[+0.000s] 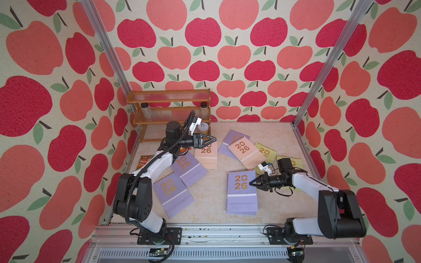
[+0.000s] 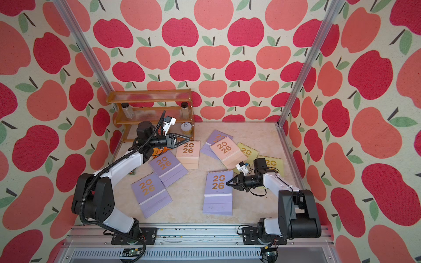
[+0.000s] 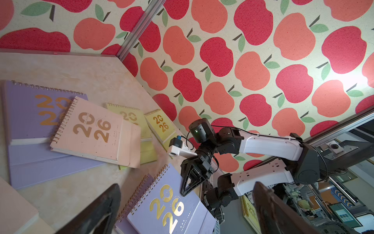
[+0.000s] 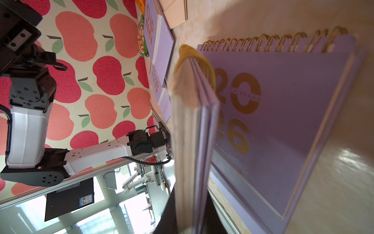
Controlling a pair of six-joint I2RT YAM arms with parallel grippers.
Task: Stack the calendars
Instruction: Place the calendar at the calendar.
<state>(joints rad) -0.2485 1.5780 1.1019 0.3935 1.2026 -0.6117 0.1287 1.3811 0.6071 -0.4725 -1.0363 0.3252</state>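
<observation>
1. Left claw (image 1: 213, 139): jaws fully apart, empty, over the pink calendar (image 1: 206, 157) at 12 o'clock on the surface (image 1: 209, 205)
2. Right claw (image 1: 250, 182): closed on the edge of the top lilac calendar (image 1: 240, 184) at 5 o'clock
3. Other calendars (image 1: 173, 193) lie flat at 8 and 2 o'clock
</observation>
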